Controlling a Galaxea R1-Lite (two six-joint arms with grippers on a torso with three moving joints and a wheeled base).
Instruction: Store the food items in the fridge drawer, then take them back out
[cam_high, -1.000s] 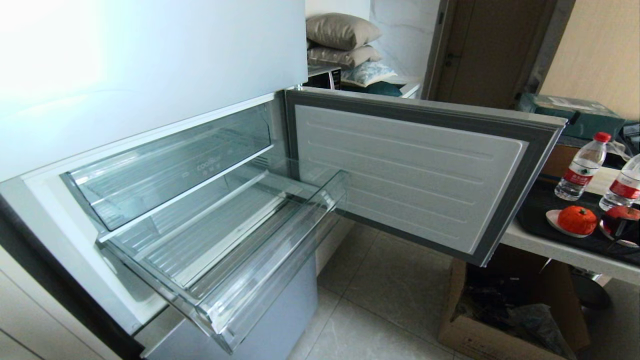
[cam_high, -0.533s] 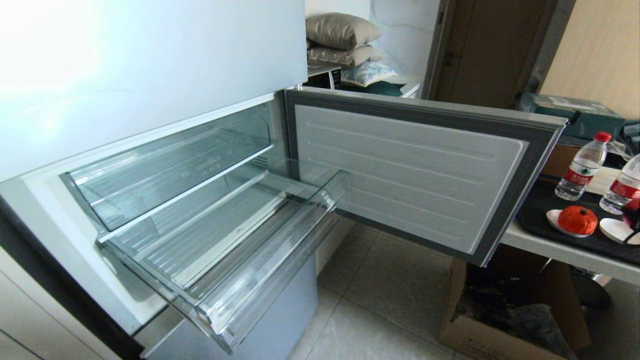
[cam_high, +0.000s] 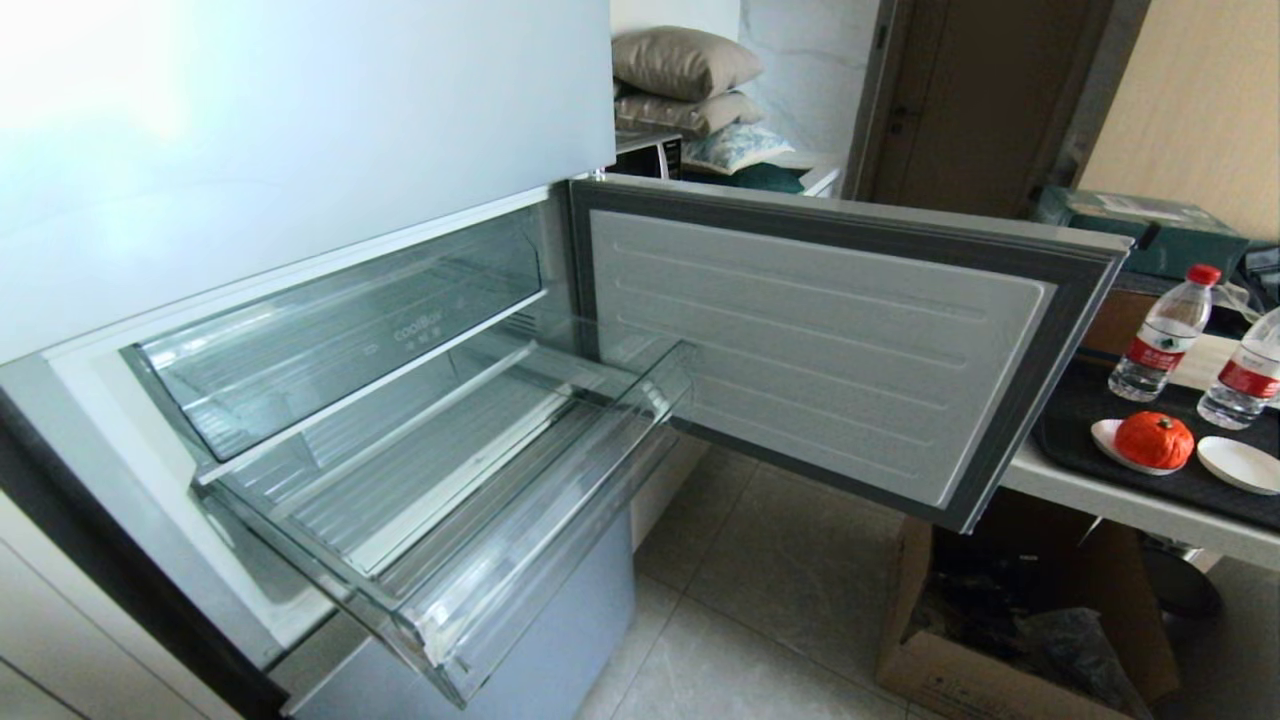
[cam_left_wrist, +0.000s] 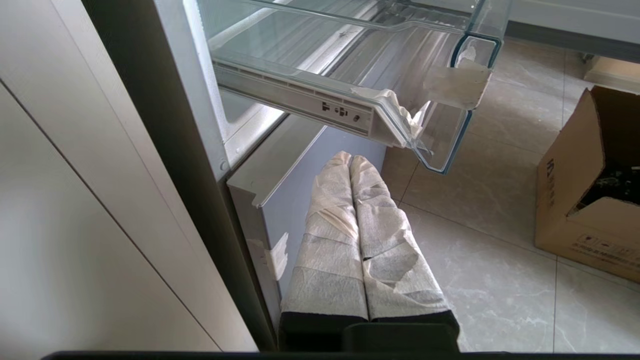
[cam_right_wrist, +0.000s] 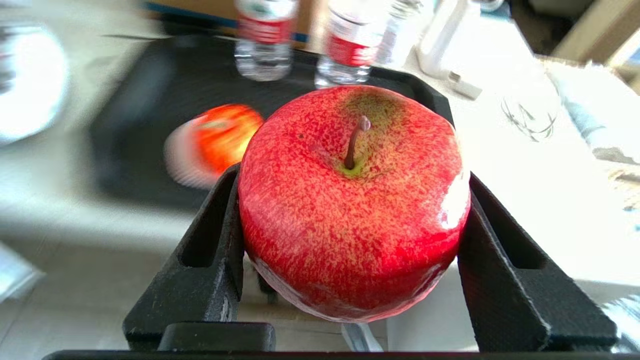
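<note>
Right end effector (cam_right_wrist: 350, 240) grips red apple (cam_right_wrist: 352, 200) btwn both fingers, above tray (cam_right_wrist: 140, 110) w/ orange fruit (cam_right_wrist: 225, 140) on a dish. Left end effector (cam_left_wrist: 350, 160) clenched, empty, just below drawer (cam_left_wrist: 440, 100). Drawer pulled out of fridge (cam_high: 300, 130), nothing in it.

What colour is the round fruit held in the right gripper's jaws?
Red speckled with yellow, greenish around the stem: the round red apple, clearest in the right wrist view.
</note>
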